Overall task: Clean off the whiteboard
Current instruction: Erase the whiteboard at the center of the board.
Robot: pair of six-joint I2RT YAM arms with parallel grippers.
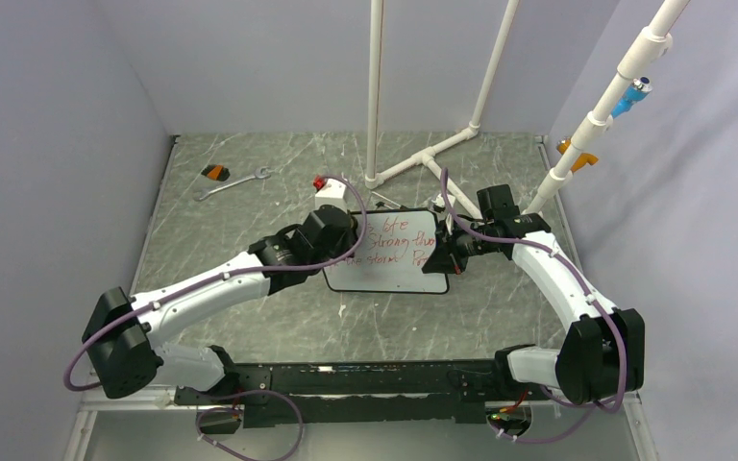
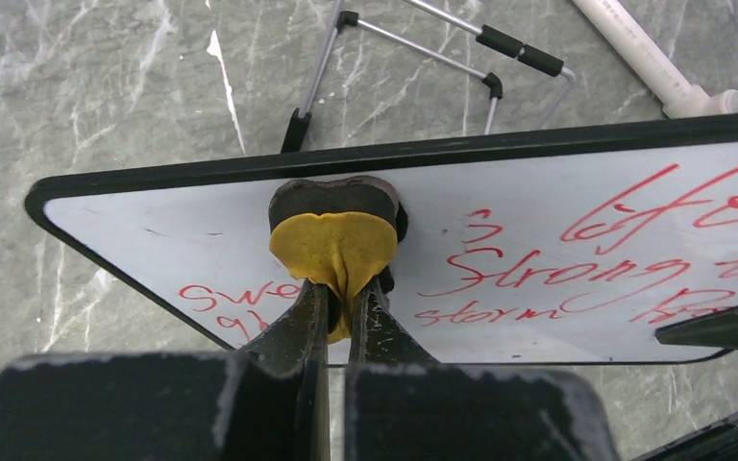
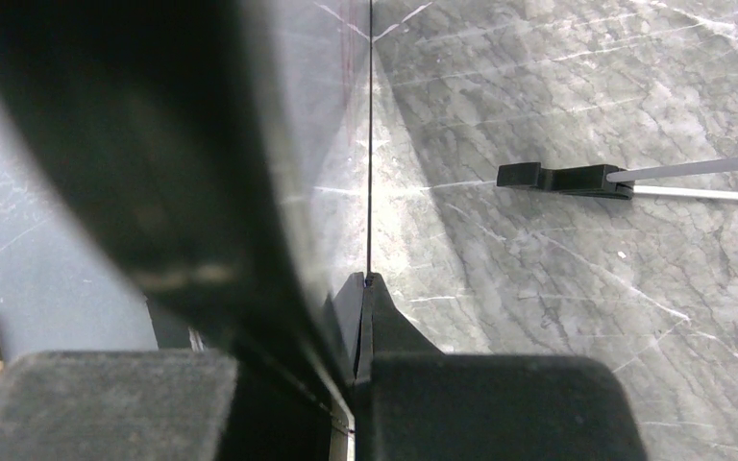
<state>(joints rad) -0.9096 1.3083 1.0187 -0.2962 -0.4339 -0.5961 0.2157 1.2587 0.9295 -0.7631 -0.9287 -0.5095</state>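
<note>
Left wrist view puts my left hand (image 2: 338,293) clamped tight on a small eraser (image 2: 332,242), a yellow cloth face over a dark pad, pressed against the whiteboard (image 2: 538,206) just under its top frame. Red handwriting (image 2: 524,274) runs on both sides of the pad: one word starts at the lower left, and several lines sit to the right. The upper left corner looks bare, with a faint smudge. I judge the wiping has barely begun and nearly all the text is left to clear. From the top view the board is held up over the middle of the table (image 1: 250,206), between my two arms. My right hand (image 1: 450,252) is closed on the board's right edge, seemingly to steady it. Its wrist view shows the thin frame running straight into the pinched fingers.
</note>
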